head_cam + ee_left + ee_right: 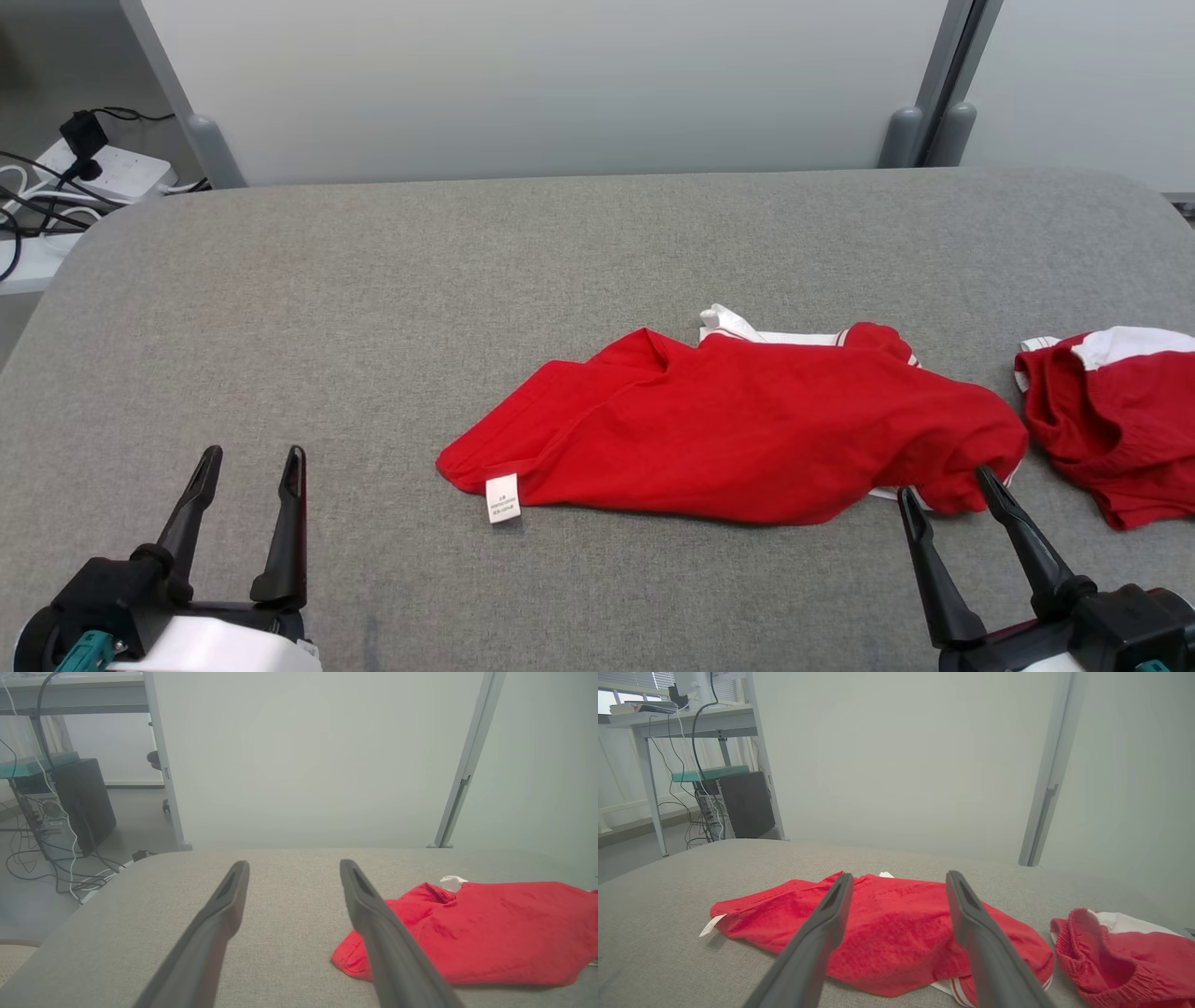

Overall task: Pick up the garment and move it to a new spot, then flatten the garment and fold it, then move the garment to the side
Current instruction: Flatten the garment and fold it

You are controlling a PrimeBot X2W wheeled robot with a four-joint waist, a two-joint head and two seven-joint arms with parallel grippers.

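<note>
Grey tabletop (pixel 373 280), rumpled red garment (pixel 747 439)

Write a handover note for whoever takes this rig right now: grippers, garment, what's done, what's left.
Left gripper: open, empty, over bare table, left of the garment.
Right gripper: open, empty, tips at the garment's right end.
Garment: rumpled, mid-table; a second garment lies to its right.
Done: no fold visible.
Left: grasp, move, flatten, fold, set aside.

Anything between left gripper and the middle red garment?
No. In the head view, bare grey tabletop separates the left gripper from the middle red garment.
</note>
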